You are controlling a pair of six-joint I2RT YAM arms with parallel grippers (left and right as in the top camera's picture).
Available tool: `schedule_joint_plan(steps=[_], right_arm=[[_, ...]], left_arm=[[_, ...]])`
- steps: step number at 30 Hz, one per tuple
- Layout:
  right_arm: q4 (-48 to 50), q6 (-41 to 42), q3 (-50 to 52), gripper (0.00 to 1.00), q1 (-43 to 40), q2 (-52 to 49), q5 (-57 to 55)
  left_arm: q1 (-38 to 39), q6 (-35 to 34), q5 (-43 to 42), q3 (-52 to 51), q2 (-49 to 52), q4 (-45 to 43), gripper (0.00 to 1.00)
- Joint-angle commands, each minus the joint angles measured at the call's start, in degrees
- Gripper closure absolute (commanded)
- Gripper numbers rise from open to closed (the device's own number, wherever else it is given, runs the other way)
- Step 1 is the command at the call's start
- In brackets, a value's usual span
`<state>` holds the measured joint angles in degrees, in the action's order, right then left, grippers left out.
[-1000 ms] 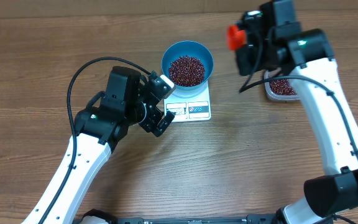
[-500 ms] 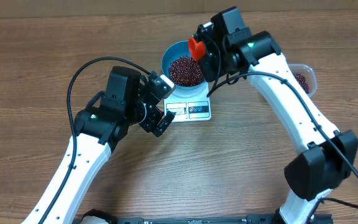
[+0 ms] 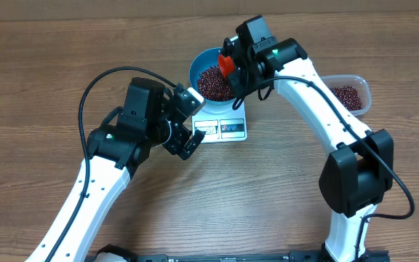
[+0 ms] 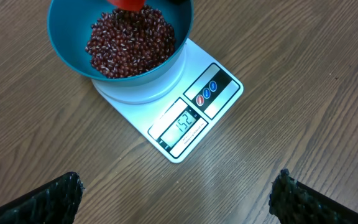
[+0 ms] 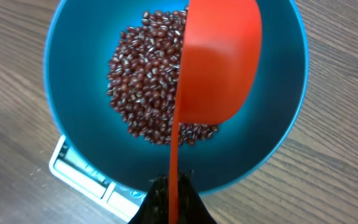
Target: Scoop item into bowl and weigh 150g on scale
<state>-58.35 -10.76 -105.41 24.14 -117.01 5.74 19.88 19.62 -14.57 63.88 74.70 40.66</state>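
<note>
The blue bowl [image 3: 196, 67] stands on the white scale [image 3: 228, 128] and holds a pile of red-brown beans [image 3: 211, 81]. My right gripper [image 3: 238, 64] is shut on the thin handle of a red scoop [image 3: 226, 64], which hangs tilted on its side over the bowl's right half. In the right wrist view the scoop [image 5: 219, 62] covers part of the beans [image 5: 145, 74] inside the bowl [image 5: 278, 124]. My left gripper [image 3: 189, 122] hovers open just left of the scale, empty. The left wrist view shows the scale [image 4: 219, 93] with its display lit, seemingly 152.
A clear plastic tub [image 3: 361, 86] holding more beans [image 3: 345, 95] sits at the right, behind the right arm. The left arm's black cable [image 3: 93, 87] loops over the table to the left of the bowl.
The right arm has swung left from the clear tub, carrying the red scoop to a spot over the bowl. The left arm has stayed still.
</note>
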Motion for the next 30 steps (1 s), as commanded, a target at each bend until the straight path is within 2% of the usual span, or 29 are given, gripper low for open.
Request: schedule_joint_plan(steps=[1, 14, 30], right_arm=[[0.79, -1.55, -1.01, 0.96, 0.35, -1.57, -1.70], [3.76, -1.99, -0.72, 0.96, 0.35, -2.82, -4.63], [2.71, -3.89, -0.68, 0.96, 0.63, -3.91, -4.59]], left_arm=[[0.39, -0.55, -0.07, -0.13, 0.22, -0.20, 0.00], [0.39, -0.55, -0.07, -0.13, 0.22, -0.20, 0.00], [0.39, -0.55, -0.07, -0.13, 0.24, -0.20, 0.00]])
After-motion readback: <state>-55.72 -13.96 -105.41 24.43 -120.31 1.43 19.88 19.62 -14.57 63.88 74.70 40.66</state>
